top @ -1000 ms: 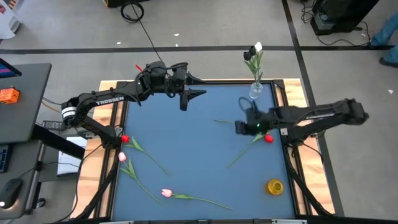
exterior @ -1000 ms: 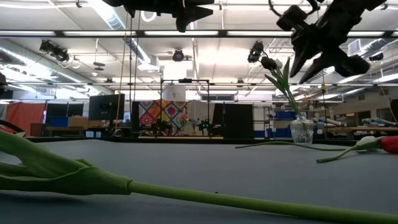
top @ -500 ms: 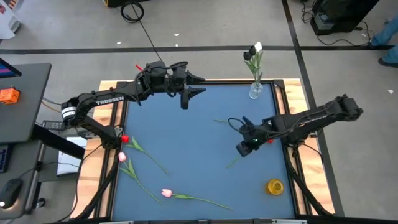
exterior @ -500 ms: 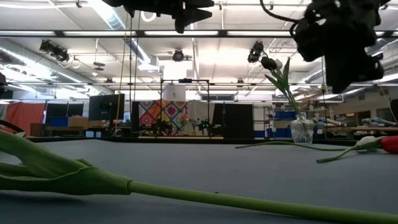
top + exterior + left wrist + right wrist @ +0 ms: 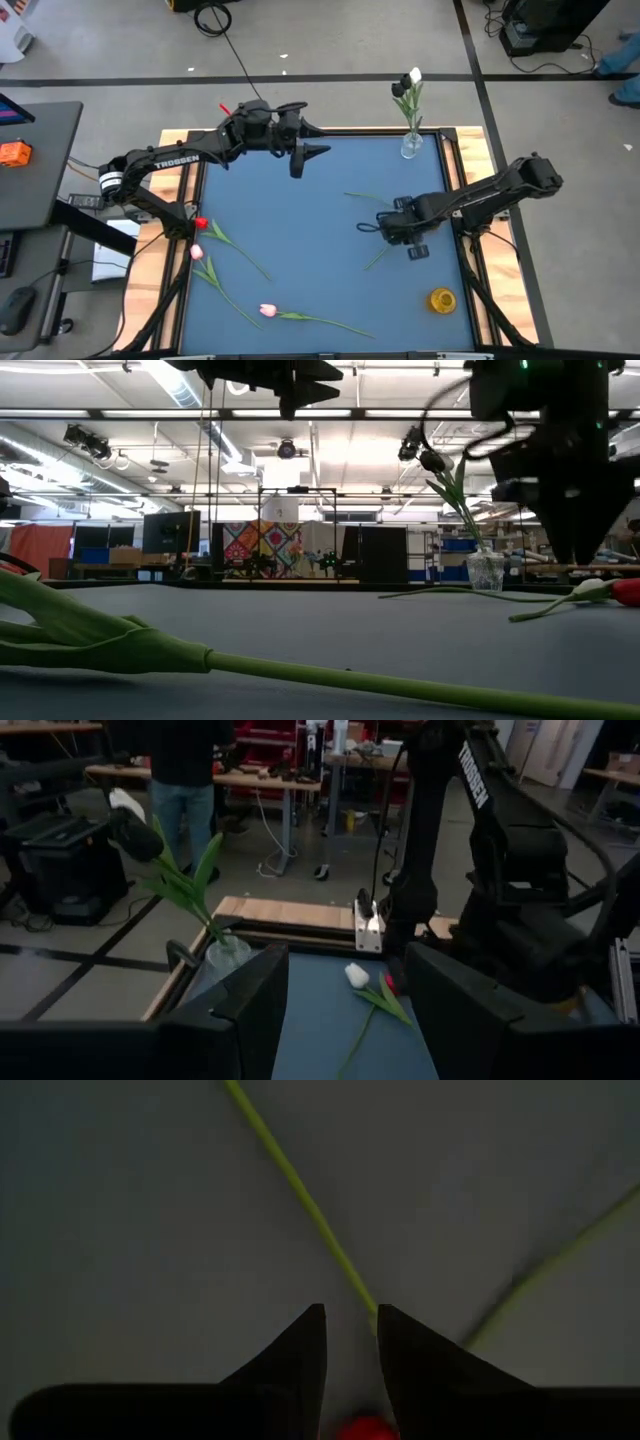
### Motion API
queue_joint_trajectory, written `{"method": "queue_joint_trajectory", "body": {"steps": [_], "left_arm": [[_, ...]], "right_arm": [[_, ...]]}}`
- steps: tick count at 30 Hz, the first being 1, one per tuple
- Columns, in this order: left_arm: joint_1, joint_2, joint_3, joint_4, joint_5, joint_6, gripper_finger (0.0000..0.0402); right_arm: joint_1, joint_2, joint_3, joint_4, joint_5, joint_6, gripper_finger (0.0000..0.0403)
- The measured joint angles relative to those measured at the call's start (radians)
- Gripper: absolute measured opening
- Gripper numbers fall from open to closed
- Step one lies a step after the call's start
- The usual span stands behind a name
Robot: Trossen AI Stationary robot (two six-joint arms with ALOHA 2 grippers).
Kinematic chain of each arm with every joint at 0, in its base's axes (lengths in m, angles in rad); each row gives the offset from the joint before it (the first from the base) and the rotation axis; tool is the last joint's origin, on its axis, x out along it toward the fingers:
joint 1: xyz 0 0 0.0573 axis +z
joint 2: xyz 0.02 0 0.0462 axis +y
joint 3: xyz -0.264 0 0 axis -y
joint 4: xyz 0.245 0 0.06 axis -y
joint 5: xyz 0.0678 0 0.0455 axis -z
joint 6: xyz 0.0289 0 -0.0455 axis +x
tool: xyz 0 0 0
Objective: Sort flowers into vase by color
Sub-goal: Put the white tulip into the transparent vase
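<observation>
Green stem (image 5: 300,1190) between the right gripper's (image 5: 350,1325) narrowly parted fingers — left gripper (image 5: 312,150) open at eleven o'clock.

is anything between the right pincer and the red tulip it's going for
Nothing visible. The right pincer points down at the blue table, fingers slightly apart, straddling the red tulip's thin green stem; its red head shows just behind the fingertips. A second green stem lies off to one side.
</observation>
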Motion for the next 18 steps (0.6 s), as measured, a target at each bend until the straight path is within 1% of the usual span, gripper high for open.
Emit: {"method": "queue_joint_trajectory", "body": {"steps": [2, 3, 6, 8, 14, 18], "left_arm": [[0.000, 0.000, 0.000, -0.021, 0.000, -0.001, 0.0208], [0.000, 0.000, 0.000, -0.029, 0.000, -0.001, 0.0208], [0.000, 0.000, 0.000, -0.049, 0.000, -0.004, 0.0208], [0.000, 0.000, 0.000, -0.054, 0.000, -0.018, 0.0208], [0.000, 0.000, 0.000, -0.055, -0.011, -0.026, 0.0208], [0.000, 0.000, 0.000, -0.054, -0.028, -0.027, 0.0208]], "right_arm": [[-0.008, 0.013, -0.020, -0.010, 0.044, -0.059, 0.0103], [-0.014, 0.013, -0.029, 0.000, 0.045, -0.085, 0.0103], [-0.029, 0.010, -0.061, 0.050, 0.000, -0.149, 0.0103], [-0.037, 0.009, -0.088, 0.069, 0.000, -0.179, 0.0103], [-0.093, 0.057, -0.099, 0.082, 0.046, -0.185, 0.0103], [-0.126, 0.085, -0.100, 0.082, 0.055, -0.178, 0.0103]]}}
